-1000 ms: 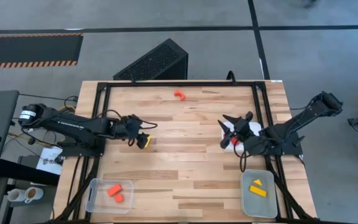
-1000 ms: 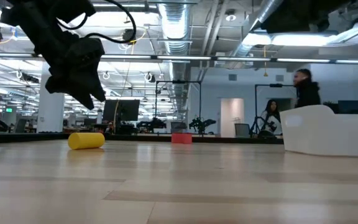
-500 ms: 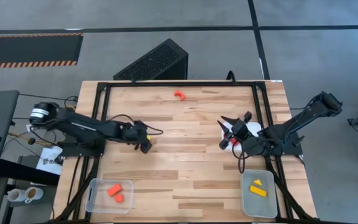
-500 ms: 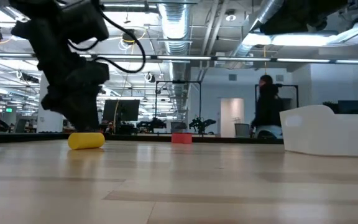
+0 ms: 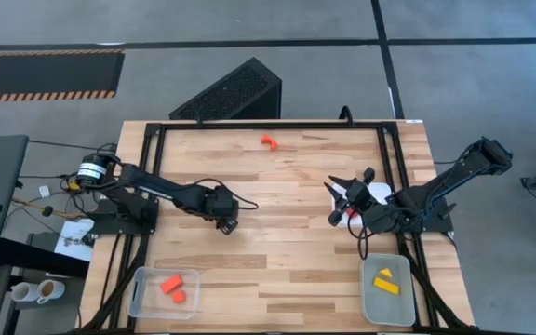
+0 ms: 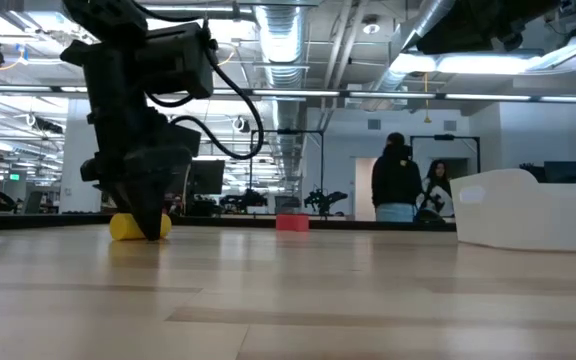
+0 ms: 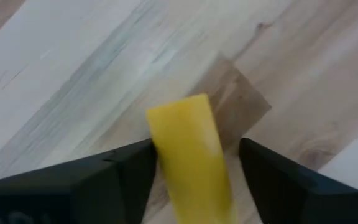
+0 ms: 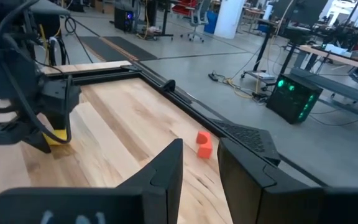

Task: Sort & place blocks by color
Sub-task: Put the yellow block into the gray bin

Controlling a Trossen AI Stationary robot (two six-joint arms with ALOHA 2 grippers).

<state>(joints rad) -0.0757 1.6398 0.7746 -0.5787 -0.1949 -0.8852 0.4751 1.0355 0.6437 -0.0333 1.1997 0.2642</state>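
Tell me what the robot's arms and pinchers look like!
Both arms are thin, dark and jointed. The left arm has a round silver-and-black part near its base and a black cable looping by the left gripper. The right gripper has dark pointed fingers against something white. Up close, the fingers look like flat black wedges.

You see a yellow bar block (image 7: 191, 155) lying flat on the bench, between the open fingers of the left hand (image 7: 194, 180). An orange arch block (image 5: 268, 141) lies near the far edge. Two orange-red blocks (image 5: 172, 288) lie in the left tray, and two yellow blocks (image 5: 385, 281) in the right tray.
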